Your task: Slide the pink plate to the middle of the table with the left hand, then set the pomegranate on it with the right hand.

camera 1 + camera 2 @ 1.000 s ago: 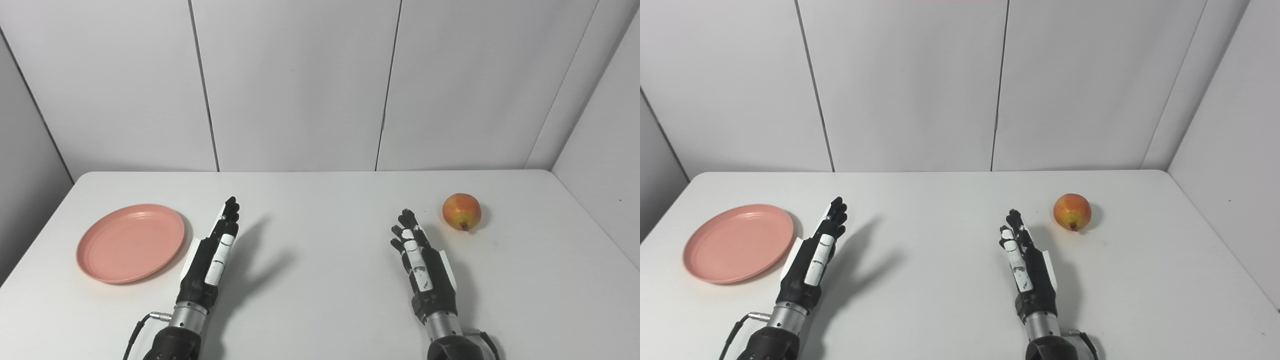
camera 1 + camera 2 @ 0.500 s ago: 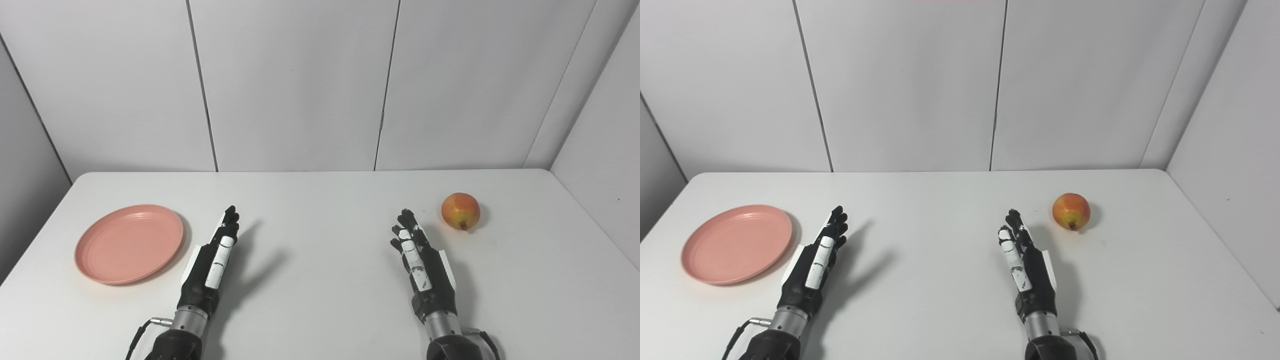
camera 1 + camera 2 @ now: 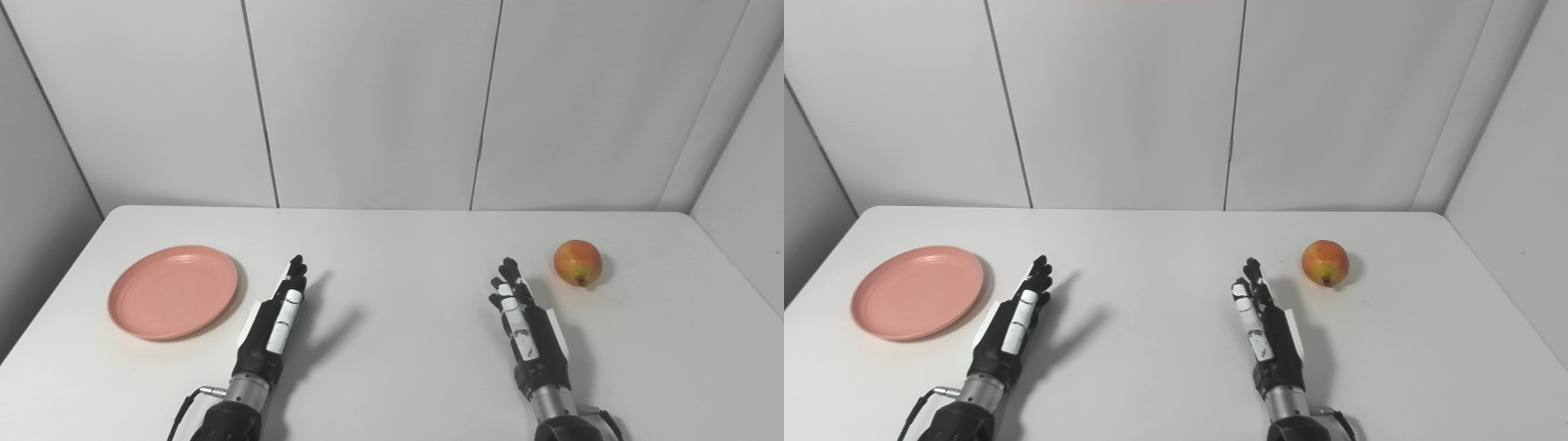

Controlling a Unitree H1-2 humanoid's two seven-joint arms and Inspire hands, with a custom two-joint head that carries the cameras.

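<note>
No text, label, brand, number or sign can be read anywhere in either view.

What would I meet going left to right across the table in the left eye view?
Pink plate → left hand, open, beside the plate → right hand, open → pomegranate, all apart on the white table.
</note>
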